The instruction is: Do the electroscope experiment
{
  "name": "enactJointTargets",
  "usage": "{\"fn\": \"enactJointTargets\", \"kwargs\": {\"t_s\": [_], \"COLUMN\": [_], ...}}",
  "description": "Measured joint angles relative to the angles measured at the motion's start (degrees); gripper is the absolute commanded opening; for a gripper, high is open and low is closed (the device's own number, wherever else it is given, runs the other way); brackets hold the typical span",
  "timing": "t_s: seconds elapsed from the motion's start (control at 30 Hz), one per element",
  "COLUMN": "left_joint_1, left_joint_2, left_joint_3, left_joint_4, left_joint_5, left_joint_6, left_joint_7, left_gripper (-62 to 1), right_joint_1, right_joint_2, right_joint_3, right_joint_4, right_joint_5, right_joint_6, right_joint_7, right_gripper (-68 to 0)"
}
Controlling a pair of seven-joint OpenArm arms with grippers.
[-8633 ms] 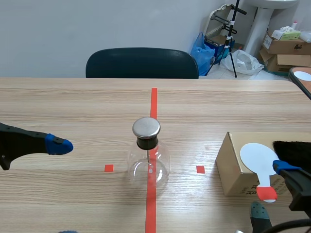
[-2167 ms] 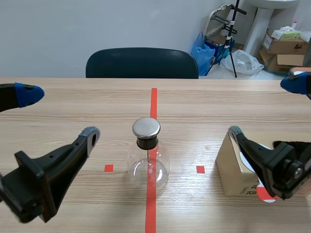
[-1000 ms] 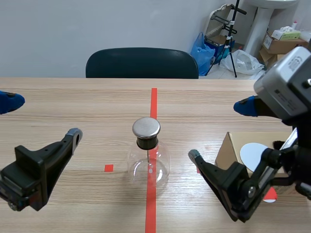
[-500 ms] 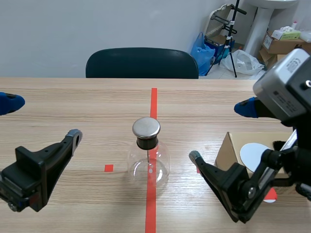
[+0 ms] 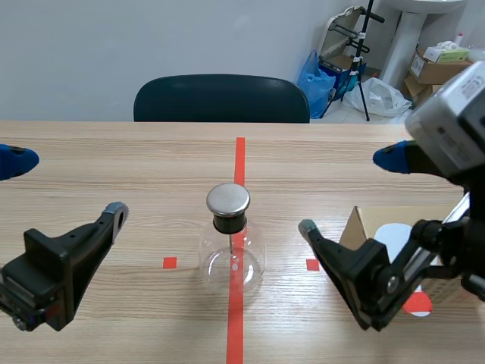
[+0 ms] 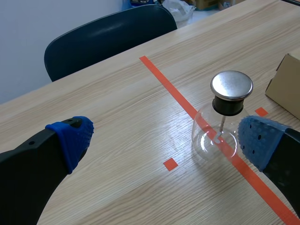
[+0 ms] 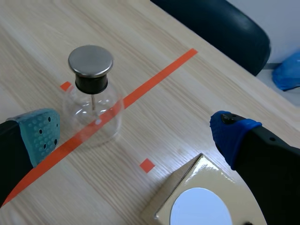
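Scene view: right gripper (image 5: 348,192), released and empty, drifts back toward the white disc (image 5: 394,239) on the box (image 5: 360,227), likely its next pickup; electroscope (image 5: 231,243) stands untouched on the surface (image 5: 114,152), astride its red line (image 5: 240,159), left gripper (image 5: 67,186) likewise released.

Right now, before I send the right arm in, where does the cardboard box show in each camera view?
Scene view: cardboard box on the table's right side, partly behind the right gripper, right of the glass flask.
Left wrist view: only a corner of the box shows, beyond the flask.
Right wrist view: box nearer the gripper than the flask, a white disc on top.
Shared landmark: the metal-capped flask.
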Motion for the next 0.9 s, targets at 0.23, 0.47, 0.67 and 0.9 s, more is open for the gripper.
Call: {"fn": "enactJointTargets", "kwargs": {"t_s": [0.23,0.47,0.67,0.9], "left_joint_1": [0.0,0.0,0.0,0.0], "left_joint_2": [0.0,0.0,0.0,0.0], "left_joint_3": [0.0,0.0,0.0,0.0], "left_joint_4": [0.0,0.0,0.0,0.0], "left_joint_5": [0.0,0.0,0.0,0.0], "left_joint_6": [0.0,0.0,0.0,0.0], "left_joint_7": [0.02,0.02,0.04,0.04], "left_gripper": [1.4,1.4,1.4,1.4], "right_joint_1": [-2.38,-4.68,-6.54,-6.51], "right_joint_2": [-0.02,0.0,-0.02,-0.02], "right_joint_3": [4.22,8.92,10.25,10.25], "right_joint_4": [0.0,0.0,0.0,0.0], "right_joint_5": [3.93,4.52,4.52,4.52], "right_joint_6": [1.05,4.76,4.74,4.74], "right_joint_7": [-0.02,0.61,1.53,1.49], "right_gripper": [0.4,0.4,0.4,0.4]}}
